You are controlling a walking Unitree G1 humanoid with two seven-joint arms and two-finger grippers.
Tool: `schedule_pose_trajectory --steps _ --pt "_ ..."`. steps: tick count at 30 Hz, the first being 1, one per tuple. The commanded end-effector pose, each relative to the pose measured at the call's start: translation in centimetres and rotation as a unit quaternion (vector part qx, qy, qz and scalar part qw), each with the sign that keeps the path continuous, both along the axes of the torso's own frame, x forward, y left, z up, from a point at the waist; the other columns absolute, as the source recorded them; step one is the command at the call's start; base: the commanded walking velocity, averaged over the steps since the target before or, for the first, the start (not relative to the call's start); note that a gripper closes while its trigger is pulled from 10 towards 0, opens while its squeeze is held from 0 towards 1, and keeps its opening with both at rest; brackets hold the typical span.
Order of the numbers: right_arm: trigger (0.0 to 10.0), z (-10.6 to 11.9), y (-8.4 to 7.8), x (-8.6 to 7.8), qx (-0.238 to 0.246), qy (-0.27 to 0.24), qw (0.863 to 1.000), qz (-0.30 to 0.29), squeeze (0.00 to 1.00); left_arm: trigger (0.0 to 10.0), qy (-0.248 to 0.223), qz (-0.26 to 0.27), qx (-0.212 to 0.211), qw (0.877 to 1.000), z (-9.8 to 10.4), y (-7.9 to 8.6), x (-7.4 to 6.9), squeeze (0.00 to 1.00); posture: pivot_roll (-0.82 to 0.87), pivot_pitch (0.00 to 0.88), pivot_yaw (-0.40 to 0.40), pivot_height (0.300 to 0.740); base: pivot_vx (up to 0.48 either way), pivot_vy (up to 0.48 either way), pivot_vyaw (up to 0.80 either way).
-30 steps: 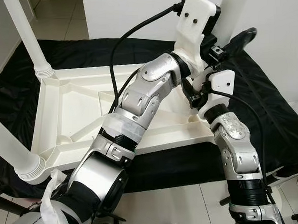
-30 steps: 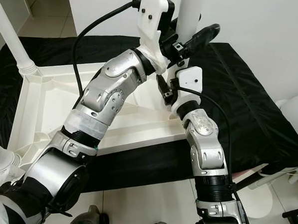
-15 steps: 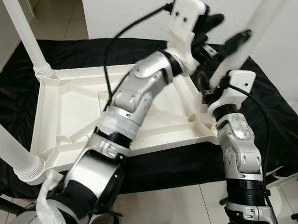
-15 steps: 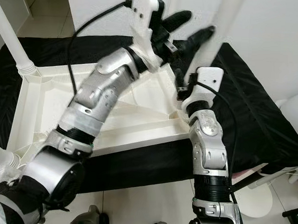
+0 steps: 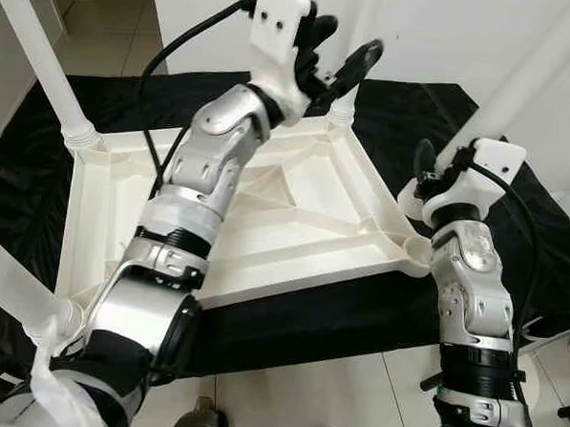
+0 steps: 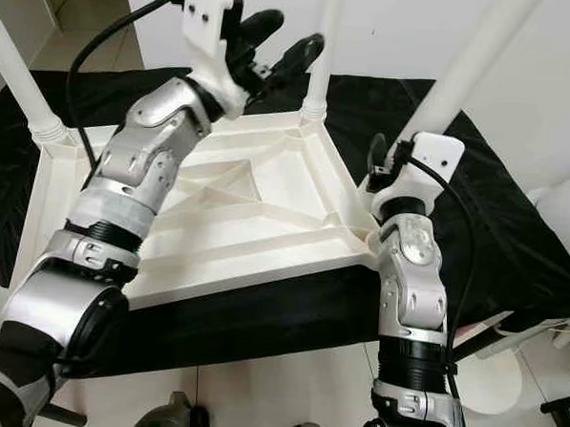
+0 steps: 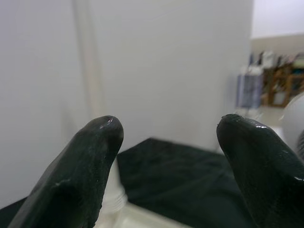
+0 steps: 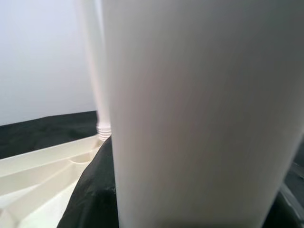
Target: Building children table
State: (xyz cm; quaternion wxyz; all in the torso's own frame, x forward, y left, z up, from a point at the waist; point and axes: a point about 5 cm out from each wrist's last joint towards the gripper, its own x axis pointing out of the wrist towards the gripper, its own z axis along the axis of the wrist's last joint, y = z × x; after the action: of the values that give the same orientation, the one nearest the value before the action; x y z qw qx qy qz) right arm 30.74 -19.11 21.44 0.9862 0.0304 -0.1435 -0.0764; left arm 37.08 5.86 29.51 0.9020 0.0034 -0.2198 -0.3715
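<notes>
Four white legs rise from the upturned white tabletop, which lies underside-up on a black cloth spread over a raised table. The leg at the near right corner leans away to the right, its long axis running up out of its socket; the right gripper is clamped around its lower part, and the right wrist view shows that pole pressed between the black fingers, with another leg beyond. The left gripper hovers with fingers spread just beside the far right leg, touching nothing; its wrist view shows both fingertips apart, the pale pole behind. Two more legs stand well away to its left.
</notes>
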Motion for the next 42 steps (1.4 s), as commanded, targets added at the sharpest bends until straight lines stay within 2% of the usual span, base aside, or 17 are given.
schedule_pose_trajectory --steps 1,4,7,12,15,20,23,26,29,30,31,33,35,36,39,41,42 --pt "10.0 0.3 -0.3 -0.2 0.001 -0.007 1.0 -0.011 0.0 10.0 0.004 0.016 0.016 1.0 -0.9 0.4 0.3 0.0 0.0 0.0 0.018 0.74 0.0 0.0 0.0" --pt "10.0 0.2 -0.8 -0.6 0.0 -0.005 1.0 -0.024 0.0 10.0 0.055 0.058 0.022 0.997 -3.6 1.9 1.0 0.0 0.0 0.0 0.023 0.74 0.0 0.0 0.0" --pt "10.0 0.2 -1.0 -0.8 0.002 -0.008 0.999 -0.031 0.0 10.0 0.119 0.114 0.002 0.986 -6.4 3.4 1.6 0.0 0.0 0.0 0.03 0.74 0.0 0.0 0.0" --pt "10.0 0.5 -1.0 -1.0 0.007 -0.019 0.999 -0.039 0.0 10.0 0.166 0.14 -0.012 0.976 -8.5 4.1 1.5 0.0 0.0 0.0 0.032 0.74 0.0 0.0 0.0" --pt "10.0 0.6 -0.9 -1.2 0.001 -0.023 0.999 -0.041 0.0 10.0 0.196 0.15 -0.012 0.969 -10.8 4.6 0.9 0.0 0.0 0.0 0.033 0.74 0.0 0.0 0.0" --pt "10.0 0.6 -1.2 -1.3 -0.003 -0.022 0.999 -0.049 0.0 10.0 0.185 0.169 -0.003 0.968 -12.6 5.5 -0.4 0.0 -0.01 0.0 0.037 0.74 0.0 0.0 0.0" --pt "10.0 0.6 -1.2 -1.4 -0.003 -0.022 0.999 -0.05 0.0 10.0 0.179 0.17 0.0 0.969 -12.8 5.6 -0.7 0.0 -0.01 0.0 0.037 0.74 0.0 0.0 0.0" --pt "10.0 0.5 -1.2 -1.4 -0.005 -0.021 0.998 -0.051 0.0 10.0 0.173 0.156 -0.003 0.972 -13.4 5.8 -1.6 0.0 -0.01 0.0 0.037 0.74 0.0 0.0 0.0" --pt "10.0 0.4 -1.1 -1.6 -0.009 -0.019 0.998 -0.052 0.0 10.0 0.173 0.133 -0.016 0.976 -14.5 5.8 -3.5 0.0 -0.01 0.0 0.043 0.74 0.0 0.0 0.0" --pt "10.0 0.4 -1.1 -1.6 -0.009 -0.019 0.998 -0.052 0.0 10.0 0.173 0.133 -0.016 0.976 -14.5 5.8 -3.5 0.0 -0.01 0.0 0.043 0.74 0.0 0.0 0.0" --pt "10.0 0.3 -1.2 -1.7 -0.009 -0.018 0.998 -0.053 0.0 10.0 0.172 0.132 -0.032 0.976 -14.6 5.9 -4.1 0.0 -0.01 0.0 0.043 0.74 0.0 0.0 0.0" --pt "10.0 0.2 -1.2 -1.8 -0.009 -0.016 0.998 -0.055 0.0 10.0 0.169 0.124 -0.035 0.977 -14.9 5.9 -4.8 0.0 -0.01 0.0 0.043 0.74 0.0 0.0 0.0" --pt "10.0 0.1 -1.2 -1.9 -0.01 -0.014 0.998 -0.057 0.0 10.0 0.166 0.11 -0.041 0.979 -15.6 6.0 -6.2 0.0 -0.01 0.0 0.046 0.74 0.0 0.0 0.0" --pt "10.0 0.1 -1.2 -1.9 -0.01 -0.014 0.998 -0.057 0.0 10.0 0.166 0.11 -0.041 0.979 -15.6 6.0 -6.2 0.0 -0.01 0.0 0.046 0.74 0.0 0.0 0.0" --pt "10.0 -0.1 -1.2 -1.9 -0.009 -0.013 0.998 -0.058 0.0 10.0 0.161 0.091 -0.033 0.982 -16.2 6.0 -7.5 0.0 -0.01 0.0 0.048 0.74 0.0 0.0 0.0" --pt "10.0 -0.1 -1.2 -2.0 -0.01 -0.011 0.998 -0.059 0.0 10.0 0.132 0.037 0.004 0.991 -16.3 5.3 -9.1 0.0 -0.01 0.0 0.048 0.74 0.0 0.0 0.0" --pt "10.0 -0.1 -1.2 -2.0 -0.01 -0.011 0.998 -0.059 0.0 10.0 0.132 0.037 0.004 0.991 -16.3 5.3 -9.1 0.0 -0.01 0.0 0.048 0.74 0.0 0.0 0.0"
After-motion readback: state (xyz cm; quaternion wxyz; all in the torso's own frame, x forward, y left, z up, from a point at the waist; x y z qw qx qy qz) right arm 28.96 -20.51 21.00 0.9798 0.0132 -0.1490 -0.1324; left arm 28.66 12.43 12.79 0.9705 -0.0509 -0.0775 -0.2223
